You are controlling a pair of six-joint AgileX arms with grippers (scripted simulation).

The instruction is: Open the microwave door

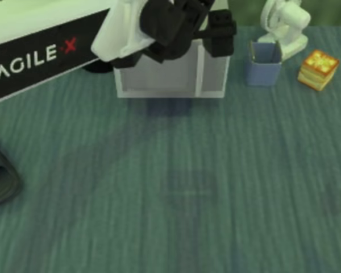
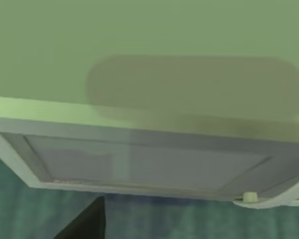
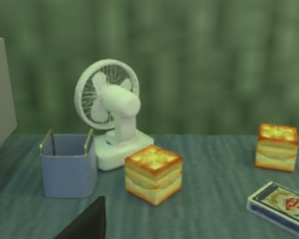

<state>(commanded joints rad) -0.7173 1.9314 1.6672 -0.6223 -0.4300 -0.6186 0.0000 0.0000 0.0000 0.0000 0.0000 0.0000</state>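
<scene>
Left gripper (image 1: 213, 31) hovered over boxy pale microwave (image 1: 170, 79); finger spread indiscernible; white-framed grey-windowed door (image 2: 139, 162) judged rigid, hinged, light; grasp free edge.

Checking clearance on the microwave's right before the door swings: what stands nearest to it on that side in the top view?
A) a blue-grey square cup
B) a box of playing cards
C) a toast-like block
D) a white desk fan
A: the blue-grey square cup stands just right of the microwave, with the white fan behind it and the toast-like block farther right; the left gripper is over the microwave.
</scene>
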